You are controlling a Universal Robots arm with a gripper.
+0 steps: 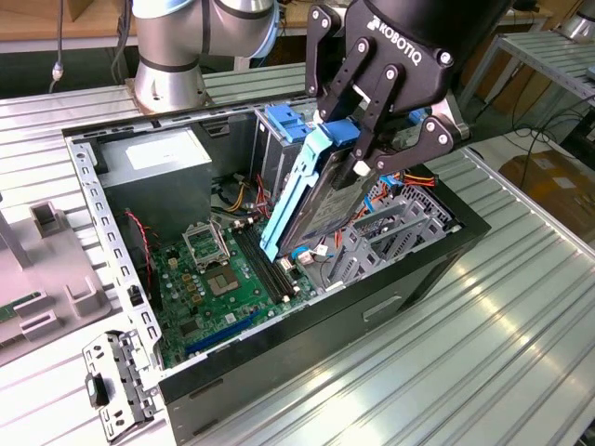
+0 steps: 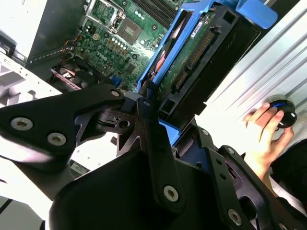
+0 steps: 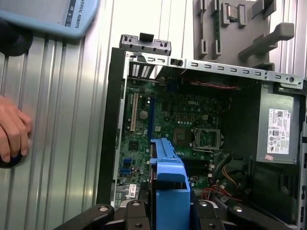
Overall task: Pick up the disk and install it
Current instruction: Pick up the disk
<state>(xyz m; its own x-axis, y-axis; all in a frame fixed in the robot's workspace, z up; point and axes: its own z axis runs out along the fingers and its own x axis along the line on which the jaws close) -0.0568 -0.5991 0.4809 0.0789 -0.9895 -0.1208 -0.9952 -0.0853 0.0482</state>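
The case lies flat on the ribbed metal table with its side off, so you can look right in.

The gripper hangs over the case. Its fingers pinch the disk tight at its top end. The disk is dark grey with a blue frame along its edge. It is tilted. The high end is up in the gripper, and the low end dips into the case, over the green board. I cannot tell if the low end touches anything. In the second wrist view the disk shows its green underside, held in the gripper. In the first wrist view its blue frame sticks out from the gripper toward the case.

Inside the case, the board covers the floor. A grey box with a white sticker sits in one corner. A tall metal cage with a blue latch stands just beside the disk. Red and yellow wires lie between the grey box and the cage.

Outside the case, a small metal bracket lies on the table by one corner. A person's hand rests on a round knob on the table near the case.
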